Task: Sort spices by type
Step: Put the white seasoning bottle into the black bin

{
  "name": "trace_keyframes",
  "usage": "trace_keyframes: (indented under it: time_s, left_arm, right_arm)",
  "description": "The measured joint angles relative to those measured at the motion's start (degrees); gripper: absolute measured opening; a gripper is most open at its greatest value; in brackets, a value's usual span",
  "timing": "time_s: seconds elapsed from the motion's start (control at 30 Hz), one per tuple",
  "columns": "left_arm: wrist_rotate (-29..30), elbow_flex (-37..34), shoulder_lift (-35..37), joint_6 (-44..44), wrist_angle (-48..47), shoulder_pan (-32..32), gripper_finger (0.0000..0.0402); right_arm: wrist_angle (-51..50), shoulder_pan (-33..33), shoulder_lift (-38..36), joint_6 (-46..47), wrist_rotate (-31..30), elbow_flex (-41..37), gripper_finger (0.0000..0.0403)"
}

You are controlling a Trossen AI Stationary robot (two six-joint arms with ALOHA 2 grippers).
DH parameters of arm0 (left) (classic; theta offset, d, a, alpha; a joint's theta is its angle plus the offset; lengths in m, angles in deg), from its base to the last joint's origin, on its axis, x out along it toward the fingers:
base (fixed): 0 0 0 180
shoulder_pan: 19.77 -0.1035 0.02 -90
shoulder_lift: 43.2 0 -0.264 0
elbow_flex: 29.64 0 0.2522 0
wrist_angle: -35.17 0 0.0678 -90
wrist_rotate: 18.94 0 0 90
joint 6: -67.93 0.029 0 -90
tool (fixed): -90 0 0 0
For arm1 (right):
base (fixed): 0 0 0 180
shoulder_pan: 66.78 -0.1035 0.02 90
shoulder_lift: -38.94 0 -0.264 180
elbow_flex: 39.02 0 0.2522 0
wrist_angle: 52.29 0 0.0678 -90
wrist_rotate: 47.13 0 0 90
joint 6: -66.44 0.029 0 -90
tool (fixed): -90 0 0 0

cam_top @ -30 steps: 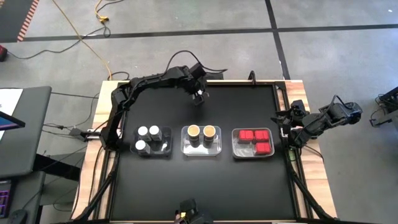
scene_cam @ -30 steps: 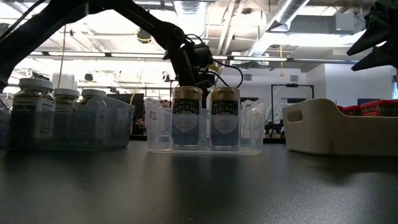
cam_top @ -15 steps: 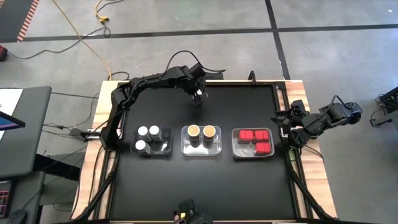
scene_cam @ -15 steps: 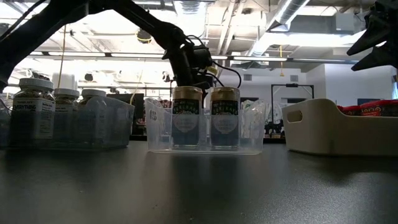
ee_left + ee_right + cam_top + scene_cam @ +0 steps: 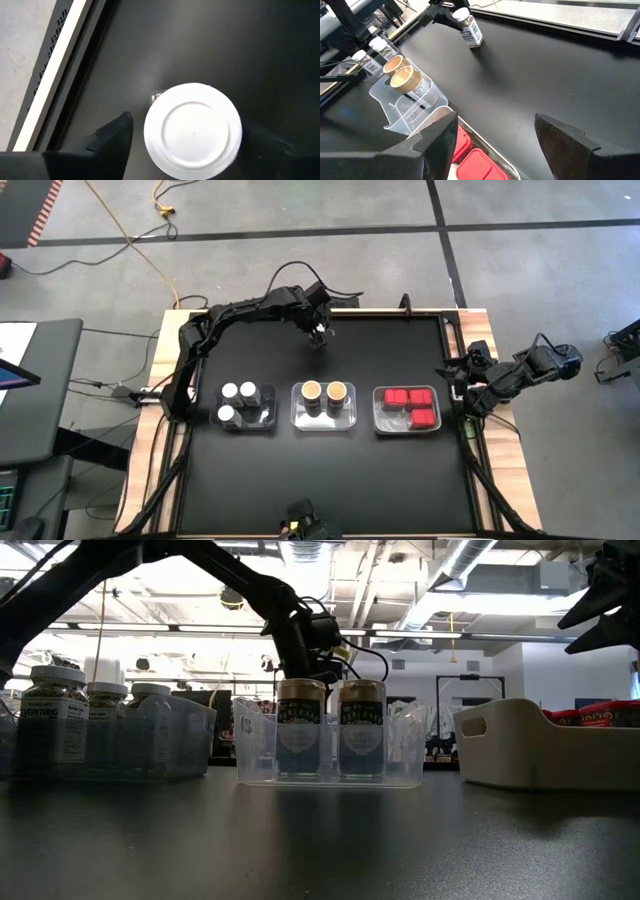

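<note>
Left gripper point(image 5: 187, 137): fingers straddled white-capped jar point(image 5: 193, 131), grip uncertain, beyond middle tray point(image 5: 324, 418).
Right gripper point(image 5: 495, 135): open, empty, beside the red-packet tray.

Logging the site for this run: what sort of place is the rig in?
Likely an industrial lab or workshop: exposed ceiling ducts, a taped concrete floor with a yellow cable, and more equipment beyond the table.

We see a black table point(image 5: 390, 360) edged in pale wood; white caps point(image 5: 238, 391) on clear jars; tan-orange tops point(image 5: 324, 390); red packets point(image 5: 410, 402); dark arms.
</note>
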State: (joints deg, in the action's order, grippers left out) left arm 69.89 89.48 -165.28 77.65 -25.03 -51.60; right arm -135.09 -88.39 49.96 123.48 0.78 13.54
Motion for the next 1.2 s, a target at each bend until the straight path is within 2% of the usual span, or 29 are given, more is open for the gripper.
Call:
trace_keyframes:
  time_s: [0.23,0.47,1.2]
  left_arm:
    - [0.00,0.00,0.00,0.21,-0.07,0.02,0.0236]
    - [0.00,0.00,0.02,0.02,-0.02,0.02,0.0203]
    - [0.04,-0.04,0.17,-1.24,0.34,2.02,0.0204]
  right_arm:
    - [0.01,0.00,-0.01,-0.07,0.00,0.00,0.0292]
    - [0.00,0.00,-0.02,-0.07,0.00,0.00,0.0292]
    - [0.00,0.02,0.00,-0.02,0.00,0.00,0.0292]
